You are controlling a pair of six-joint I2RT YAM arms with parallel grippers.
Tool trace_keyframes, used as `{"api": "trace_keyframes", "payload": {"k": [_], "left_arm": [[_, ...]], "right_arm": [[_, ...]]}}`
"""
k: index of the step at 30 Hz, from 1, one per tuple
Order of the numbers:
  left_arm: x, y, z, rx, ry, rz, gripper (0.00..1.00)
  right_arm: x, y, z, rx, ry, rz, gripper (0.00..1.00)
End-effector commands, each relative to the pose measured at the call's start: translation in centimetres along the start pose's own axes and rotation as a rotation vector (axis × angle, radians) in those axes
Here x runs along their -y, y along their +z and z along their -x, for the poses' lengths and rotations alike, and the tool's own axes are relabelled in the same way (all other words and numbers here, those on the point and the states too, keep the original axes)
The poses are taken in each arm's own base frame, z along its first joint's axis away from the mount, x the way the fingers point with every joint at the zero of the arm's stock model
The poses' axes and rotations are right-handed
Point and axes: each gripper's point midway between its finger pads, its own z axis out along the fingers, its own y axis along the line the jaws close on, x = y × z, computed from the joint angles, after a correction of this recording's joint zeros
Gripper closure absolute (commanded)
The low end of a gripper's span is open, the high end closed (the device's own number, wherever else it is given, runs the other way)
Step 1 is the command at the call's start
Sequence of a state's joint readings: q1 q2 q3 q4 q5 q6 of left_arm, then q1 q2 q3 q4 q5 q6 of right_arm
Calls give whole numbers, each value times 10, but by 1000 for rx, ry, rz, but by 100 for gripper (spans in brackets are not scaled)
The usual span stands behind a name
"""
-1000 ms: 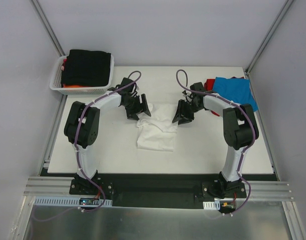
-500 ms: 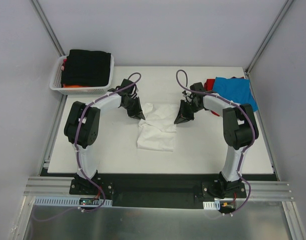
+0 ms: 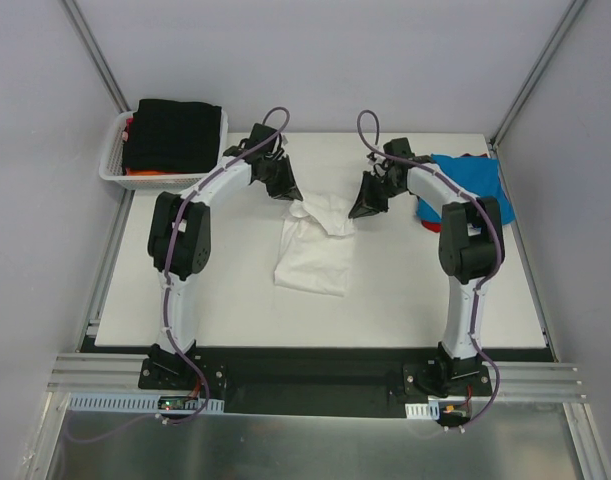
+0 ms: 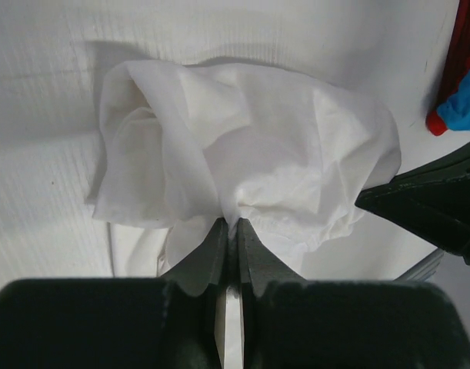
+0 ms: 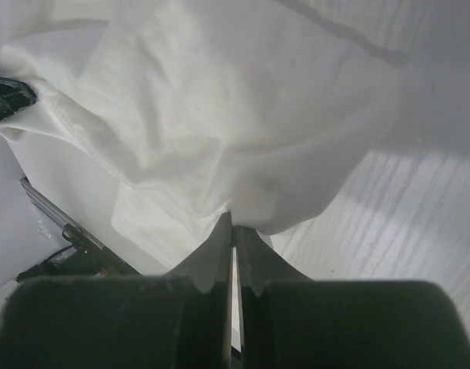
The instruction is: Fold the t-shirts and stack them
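Note:
A white t-shirt (image 3: 313, 255) lies crumpled in the middle of the table (image 3: 405, 290), its far end gathered up. My left gripper (image 3: 289, 192) is shut on the far left corner of that shirt (image 4: 250, 154); the cloth is pinched between the fingertips of the left gripper (image 4: 235, 223). My right gripper (image 3: 364, 208) is shut on the far right corner, with white cloth (image 5: 219, 100) bunched over the tips of the right gripper (image 5: 233, 224). A blue t-shirt (image 3: 471, 178) lies over a red one (image 3: 425, 213) at the far right.
A white lattice basket (image 3: 113, 166) at the far left corner holds a folded black t-shirt (image 3: 177, 132) on top of an orange one (image 3: 145, 172). The right gripper's black body (image 4: 431, 204) shows in the left wrist view. Grey walls enclose the table.
Both grippers went from open to shut on the white shirt's far corners. They then moved toward the far side of the table, pulling the shirt's far end along and up.

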State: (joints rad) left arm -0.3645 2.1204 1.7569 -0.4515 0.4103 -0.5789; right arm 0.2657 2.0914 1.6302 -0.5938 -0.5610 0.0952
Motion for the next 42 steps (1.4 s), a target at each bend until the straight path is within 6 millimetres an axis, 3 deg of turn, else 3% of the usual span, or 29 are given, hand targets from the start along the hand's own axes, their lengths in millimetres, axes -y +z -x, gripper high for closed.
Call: {"api": "trace_keyframes", "payload": {"k": [1, 8, 16, 27, 33, 39, 42], "left_arm": [[-7, 5, 11, -15, 14, 13, 98], [-14, 3, 6, -27, 26, 31, 98], [6, -22, 12, 5, 36, -2, 96], [13, -61, -7, 7, 46, 10, 97], [22, -82, -21, 0, 59, 0, 97], [28, -93, -39, -20, 74, -7, 97], [18, -86, -53, -53, 79, 23, 97]], "right_arm": [[0, -14, 25, 43, -16, -1, 99], [5, -26, 35, 70, 0, 2, 99], [-10, -42, 33, 78, 4, 38, 99], [-33, -60, -5, 50, 2, 68, 99], [-55, -72, -29, 42, -20, 86, 99], [-67, -73, -55, 18, -39, 81, 99], [-68, -70, -60, 10, -41, 74, 99]]}}
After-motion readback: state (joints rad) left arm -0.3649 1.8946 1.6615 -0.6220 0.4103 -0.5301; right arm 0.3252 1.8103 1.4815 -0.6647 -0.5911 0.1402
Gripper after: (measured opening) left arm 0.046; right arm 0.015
